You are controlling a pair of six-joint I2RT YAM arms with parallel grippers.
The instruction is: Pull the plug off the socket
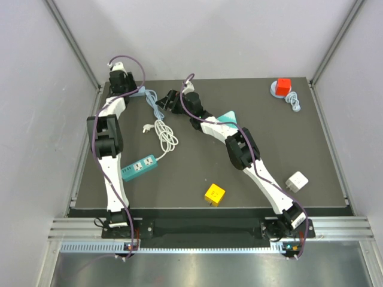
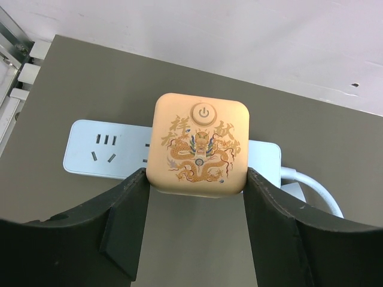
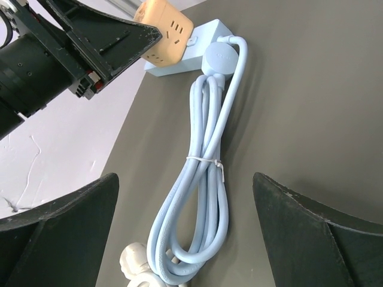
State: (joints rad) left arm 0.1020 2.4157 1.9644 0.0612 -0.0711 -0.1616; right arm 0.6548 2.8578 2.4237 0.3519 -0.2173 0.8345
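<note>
Two dark fingers [image 2: 128,218] of the left gripper [image 2: 194,174] sit against opposite sides of the orange plug block [image 2: 200,145], clamped on its lower corners. The block stands on the pale blue power strip [image 2: 96,149] in the far left corner of the table [image 1: 251,155], close to the back edge. Its printed top face, with a round power button and a gold dragon design, points straight up at the left wrist camera, and its prongs are hidden underneath. The block is roughly square, so it shows no clear long axis. In the left wrist view the strip's long axis runs across the picture from left to right, and the two fingers grip along that same line. A free set of socket slots lies on the strip to the left of the block.

In the right wrist view one side of the block shows more socket slots. The right gripper [image 3: 185,203] hangs just beside the strip with its jaws spread wide and holds nothing. Below it lies the strip's blue cable [image 3: 197,197], folded into a long bundle that leads away from the strip's end and is bound near its middle by a white tie [image 3: 206,161]. A white plug [image 3: 140,269] lies at the bundle's near end.
</note>
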